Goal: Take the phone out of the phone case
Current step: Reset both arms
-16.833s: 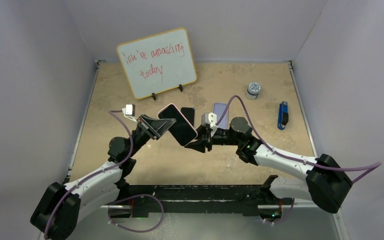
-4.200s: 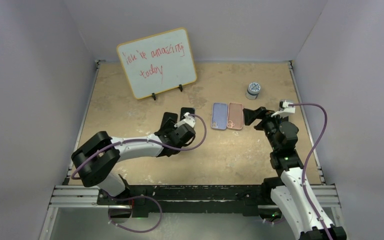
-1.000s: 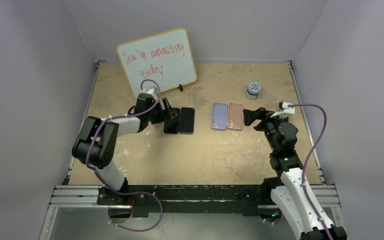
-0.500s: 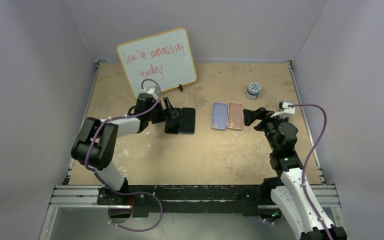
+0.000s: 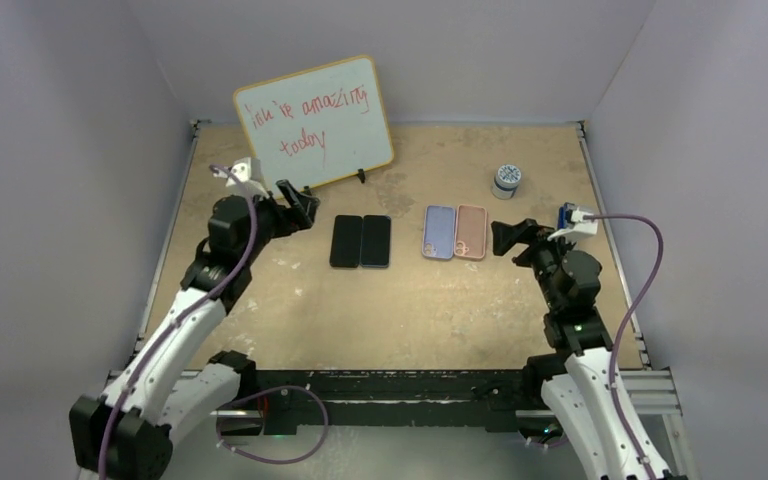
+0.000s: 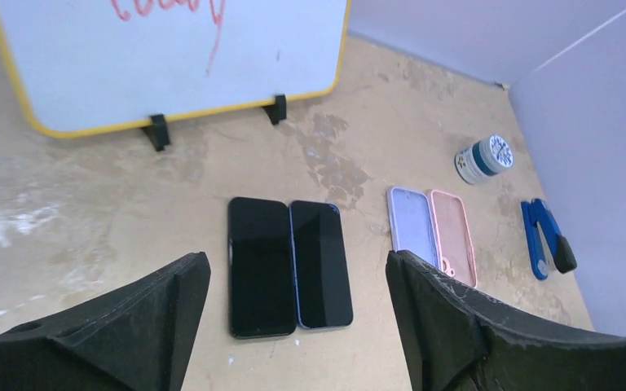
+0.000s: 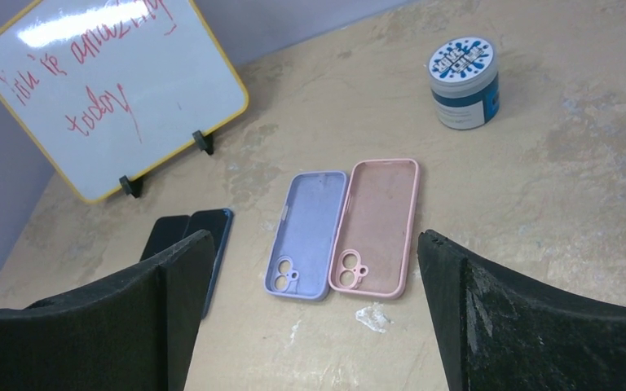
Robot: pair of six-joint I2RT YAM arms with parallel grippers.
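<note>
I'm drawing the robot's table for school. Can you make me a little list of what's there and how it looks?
phones: black phone and blue-rimmed phone, out of cases, flat, side by side
cases: purple case and pink case, empty, insides up, side by side
left gripper: open, holding nothing
right gripper: open, holding nothing
behind: whiteboard, jar
far right: blue tool

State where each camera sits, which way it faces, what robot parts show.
Top external: above, behind left arm and right arm, looking down on the table; both show.
Left wrist: on the left arm, facing down at two dark phones; its open fingers show.
Right wrist: on the right arm, facing down at the lilac case and pink case; its open fingers show.
Shared: both wrist views show phones, cases, whiteboard.
</note>
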